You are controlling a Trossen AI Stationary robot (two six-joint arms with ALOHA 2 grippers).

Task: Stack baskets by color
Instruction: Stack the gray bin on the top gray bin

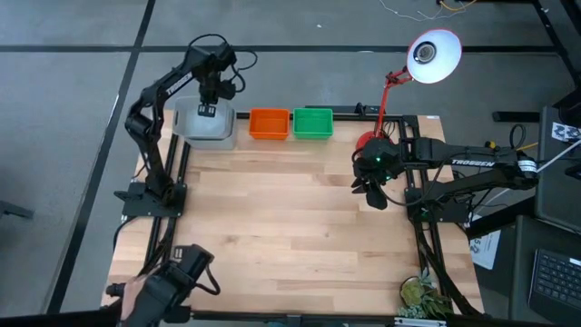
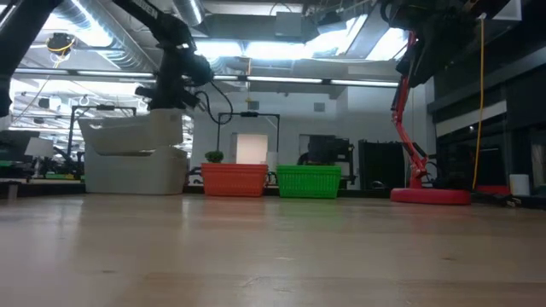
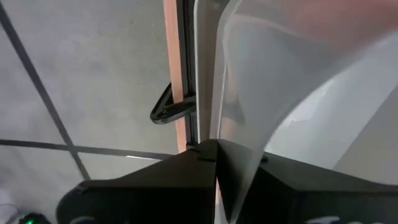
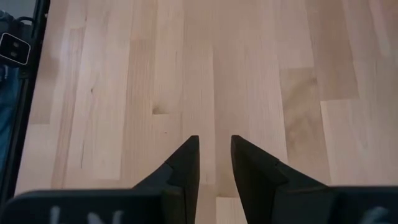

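At the table's far left a pale grey-white basket [image 1: 211, 125] sits in the top of a second one [image 2: 136, 169]. In the low view the upper basket [image 2: 132, 132] rises above the lower one's rim. My left gripper [image 1: 207, 102] reaches down onto it from above, shut on its wall. To their right, along the far edge, stand an orange basket [image 1: 269, 123] and a green basket [image 1: 313, 123], both on the table. My right gripper [image 4: 214, 155] hangs open over bare wood at the table's right, with nothing between its fingers. My left gripper pinches the upper white basket's thin wall at its rim [image 3: 219, 134], with one finger [image 3: 174, 180] outside the basket and the other [image 3: 292, 186] inside. The fingers come steeply from above. The basket sits upright, nested in the white basket below it.
A red desk lamp [image 1: 392, 86] stands at the far right, its base [image 2: 429, 195] on the table beside my right arm. A person's hand with a dark device [image 1: 168, 286] is at the near left corner. The middle of the wooden table [image 1: 290, 218] is bare.
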